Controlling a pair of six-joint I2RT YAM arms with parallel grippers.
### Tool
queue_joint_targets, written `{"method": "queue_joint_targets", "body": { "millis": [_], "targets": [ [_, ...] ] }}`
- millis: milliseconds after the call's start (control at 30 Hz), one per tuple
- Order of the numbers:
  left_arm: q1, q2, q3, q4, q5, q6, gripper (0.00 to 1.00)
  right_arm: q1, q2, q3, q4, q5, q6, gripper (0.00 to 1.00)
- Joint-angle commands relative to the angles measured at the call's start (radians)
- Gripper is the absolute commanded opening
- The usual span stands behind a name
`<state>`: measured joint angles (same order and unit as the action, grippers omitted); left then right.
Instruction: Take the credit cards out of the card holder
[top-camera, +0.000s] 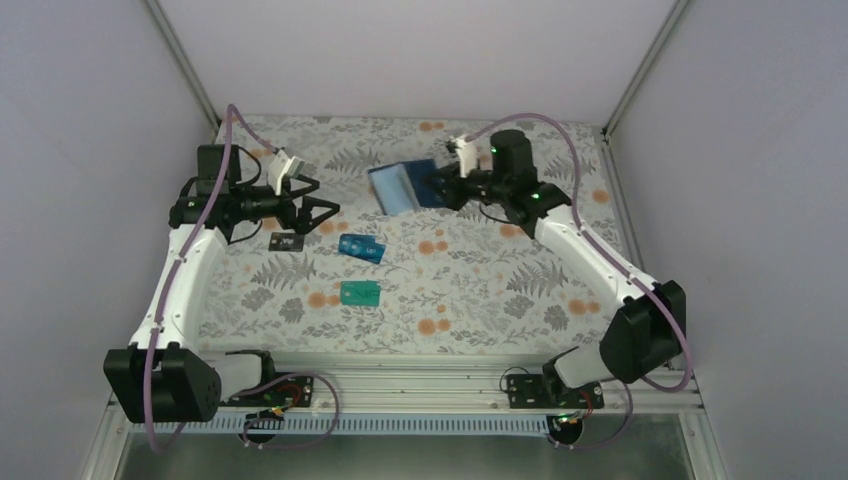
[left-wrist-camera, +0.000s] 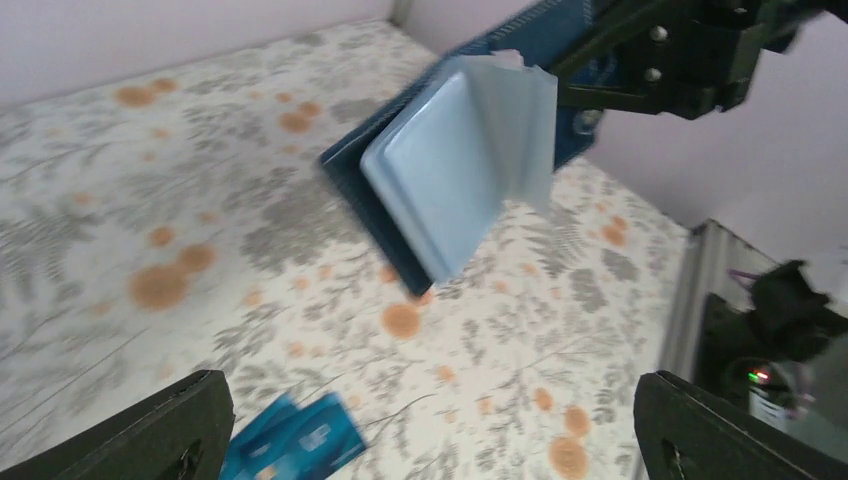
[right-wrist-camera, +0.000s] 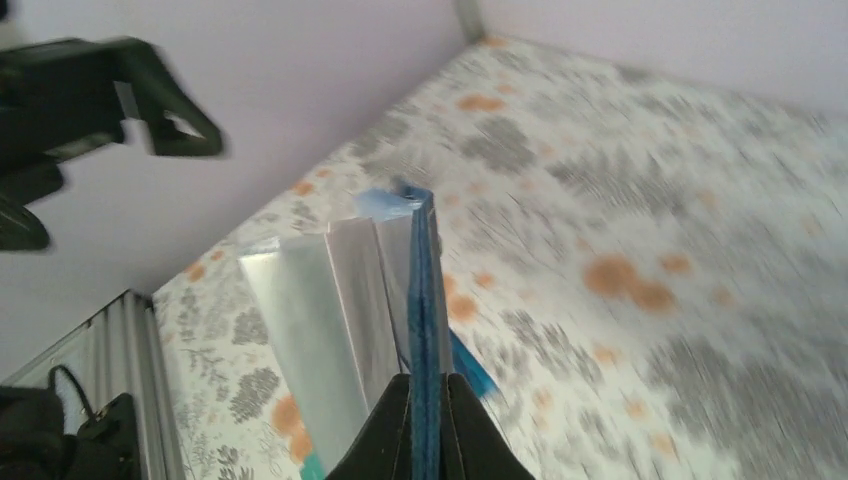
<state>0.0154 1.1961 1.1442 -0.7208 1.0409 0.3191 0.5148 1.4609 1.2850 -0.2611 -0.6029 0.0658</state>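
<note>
The right tool (right-wrist-camera: 425, 398) was clamped shut on the navy cover of the card holder (right-wrist-camera: 421, 300), holding it open above the far tabletop (top-camera: 480, 280). The left tool (top-camera: 325, 198) stood wide open, empty. A dark card (top-camera: 286, 241), two overlapping blue cards (top-camera: 361, 247) and a teal card (top-camera: 360, 292) lay on the tabletop.

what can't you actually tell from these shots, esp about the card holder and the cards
Whether the card holder has any card inside: too small in the top view, blurred in the left wrist view, seen edge-on in the right wrist view.
Blue cards: in the left wrist view, cut off by the bottom edge and motion-blurred.
Print on the dark card and teal card: too small in the top view.
</note>
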Motion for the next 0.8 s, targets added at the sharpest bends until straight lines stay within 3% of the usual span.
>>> {"method": "queue_joint_targets", "body": {
  "millis": [0,300,633,700,767],
  "targets": [
    [0.046,-0.007,-0.029,0.076,-0.152,-0.069,1.0,-0.123,-0.066,-0.165,0.037,-0.044,0.233,0.04],
    [0.066,-0.025,-0.043,0.082,-0.152,-0.074,1.0,-0.298,0.053,-0.471,0.25,-0.338,0.4,0.04],
    [0.07,-0.028,-0.047,0.083,-0.149,-0.073,1.0,-0.452,0.168,-0.625,0.331,-0.267,0.415,0.04],
    [0.071,-0.028,-0.047,0.083,-0.151,-0.072,1.0,-0.474,0.185,-0.64,0.331,-0.249,0.411,0.13],
    [0.073,-0.03,-0.048,0.083,-0.151,-0.071,1.0,-0.502,0.184,-0.654,0.336,-0.236,0.414,0.35]
  ]
}}
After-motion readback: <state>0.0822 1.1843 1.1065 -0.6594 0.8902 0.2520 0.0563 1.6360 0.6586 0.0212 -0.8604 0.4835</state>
